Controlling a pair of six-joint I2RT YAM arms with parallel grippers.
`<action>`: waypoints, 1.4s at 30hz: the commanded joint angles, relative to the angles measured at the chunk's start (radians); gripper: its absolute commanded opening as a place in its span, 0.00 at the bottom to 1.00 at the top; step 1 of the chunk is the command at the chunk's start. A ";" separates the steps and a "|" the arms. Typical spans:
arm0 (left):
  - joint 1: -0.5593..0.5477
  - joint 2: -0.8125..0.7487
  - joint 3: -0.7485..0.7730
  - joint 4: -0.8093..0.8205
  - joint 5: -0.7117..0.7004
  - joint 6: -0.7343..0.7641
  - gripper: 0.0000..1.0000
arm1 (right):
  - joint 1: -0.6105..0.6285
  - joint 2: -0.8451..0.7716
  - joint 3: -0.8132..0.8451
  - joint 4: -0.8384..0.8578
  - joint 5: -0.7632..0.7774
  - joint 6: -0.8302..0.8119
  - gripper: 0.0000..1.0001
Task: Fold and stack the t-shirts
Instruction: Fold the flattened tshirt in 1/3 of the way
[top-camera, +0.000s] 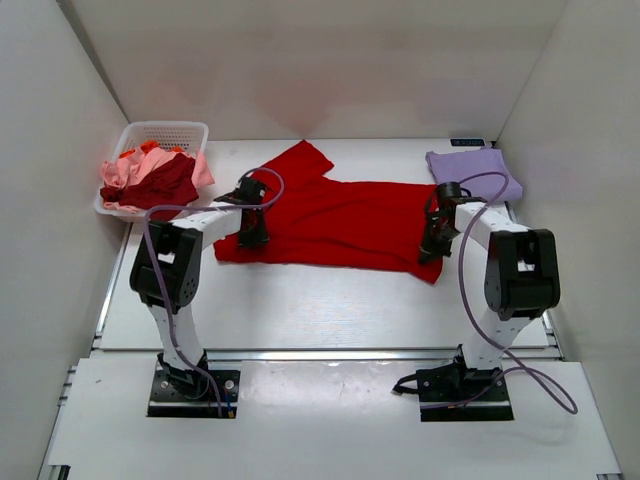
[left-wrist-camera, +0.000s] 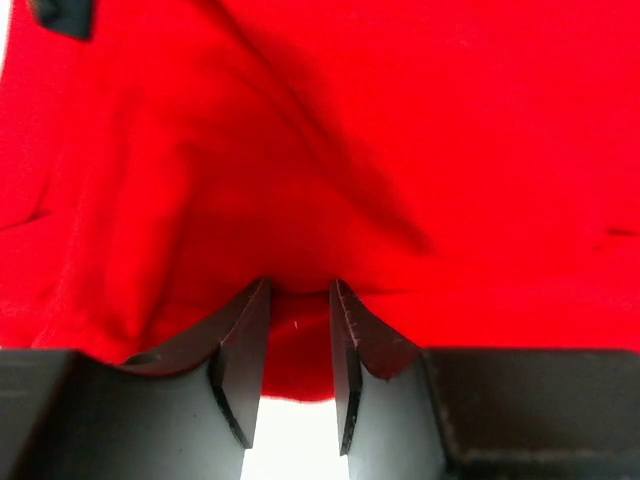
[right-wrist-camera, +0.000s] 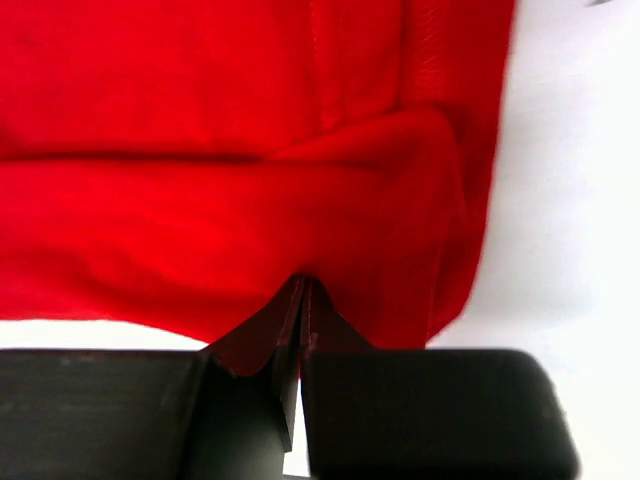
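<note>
On the white-walled white table (top-camera: 330, 300) the red shirt (top-camera: 340, 225) lies spread at centre, right gripper (right-wrist-camera: 303, 285) clamped on its near hem at 4 o'clock, left gripper (left-wrist-camera: 300, 288) parted around the hem at 8 o'clock.

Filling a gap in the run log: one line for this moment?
red t-shirt: spread out | left hand: open at near edge | right hand: shut on near edge | lavender t-shirt: folded, far right | basket: heaped shirts
</note>
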 joint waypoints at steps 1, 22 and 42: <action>-0.022 0.049 0.044 -0.102 -0.031 0.001 0.41 | 0.026 0.053 0.000 0.011 0.009 0.017 0.00; -0.099 -0.309 -0.333 -0.211 0.130 0.033 0.29 | 0.045 -0.097 -0.234 -0.221 0.040 0.083 0.00; -0.039 -0.554 -0.081 -0.302 0.167 0.109 0.40 | -0.005 -0.285 -0.062 -0.249 0.049 -0.048 0.04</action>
